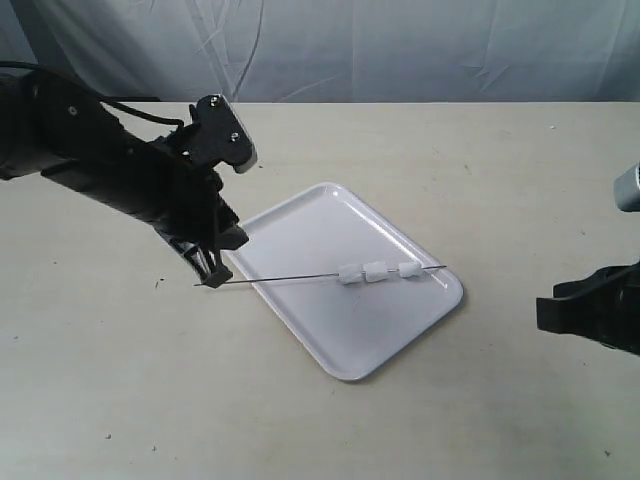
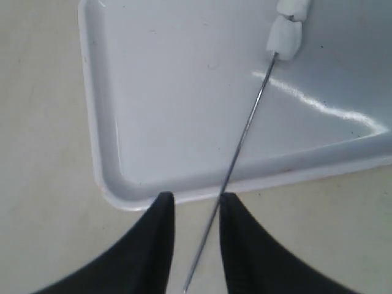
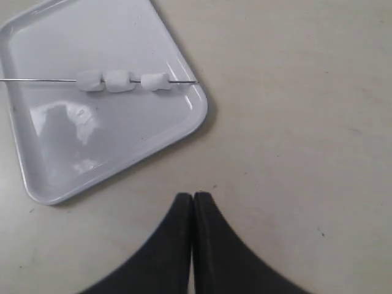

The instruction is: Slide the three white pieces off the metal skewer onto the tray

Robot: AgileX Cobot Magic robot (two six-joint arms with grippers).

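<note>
White pieces (image 1: pixel 377 272), grey skewer (image 1: pixel 290 279), glossy white tray (image 1: pixel 330 325).

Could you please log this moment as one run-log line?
left gripper: open, straddling metal skewer | right gripper: shut, off tray | three white pieces: on skewer, over tray

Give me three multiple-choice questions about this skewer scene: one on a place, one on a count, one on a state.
1. Where are the white pieces?
A. on the metal skewer, over the tray
B. loose on the table
C. pinched between fingers

2. How many pieces are on the skewer?
A. two
B. three
C. five

3. How is the right end effector?
A. open around the skewer
B. gripping the tray
C. shut, holding nothing

Answers: 1 A, they sit threaded above the tray's surface; 2 B, three chunks show in a row; 3 C, its fingers meet, away from the tray.
</note>
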